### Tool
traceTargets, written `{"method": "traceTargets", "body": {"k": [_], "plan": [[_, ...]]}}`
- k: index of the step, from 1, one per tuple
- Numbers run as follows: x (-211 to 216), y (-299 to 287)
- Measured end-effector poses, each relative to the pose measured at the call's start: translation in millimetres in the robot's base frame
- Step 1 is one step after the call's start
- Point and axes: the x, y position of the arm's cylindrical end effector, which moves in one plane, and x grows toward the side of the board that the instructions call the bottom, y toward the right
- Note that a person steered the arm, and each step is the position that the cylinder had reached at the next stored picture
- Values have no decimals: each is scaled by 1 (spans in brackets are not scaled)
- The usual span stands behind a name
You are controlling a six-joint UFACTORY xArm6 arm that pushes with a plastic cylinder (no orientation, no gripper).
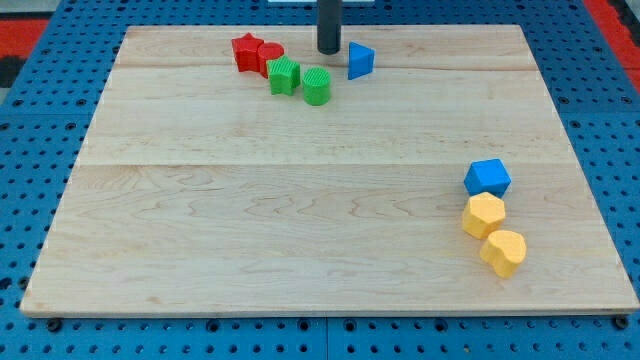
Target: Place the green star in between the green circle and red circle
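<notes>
The green star [283, 75] sits near the view's top, touching the red circle [270, 57] on its upper left and the green circle [317, 86] on its right. A red star [246, 51] lies just left of the red circle. My tip [329, 50] stands on the board above and slightly right of the green circle, apart from it, and just left of a blue triangle [360, 61].
A blue block [487, 178] and two yellow blocks [484, 214] [503, 251] form a column at the view's lower right. The wooden board [300, 220] lies on a blue pegboard.
</notes>
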Motion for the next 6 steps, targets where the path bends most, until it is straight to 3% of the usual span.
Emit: {"method": "traceTargets", "body": {"k": [1,2,3,4,5,6], "plan": [[38,43],[125,98],[173,135],[181,155],[154,92],[158,6]]}}
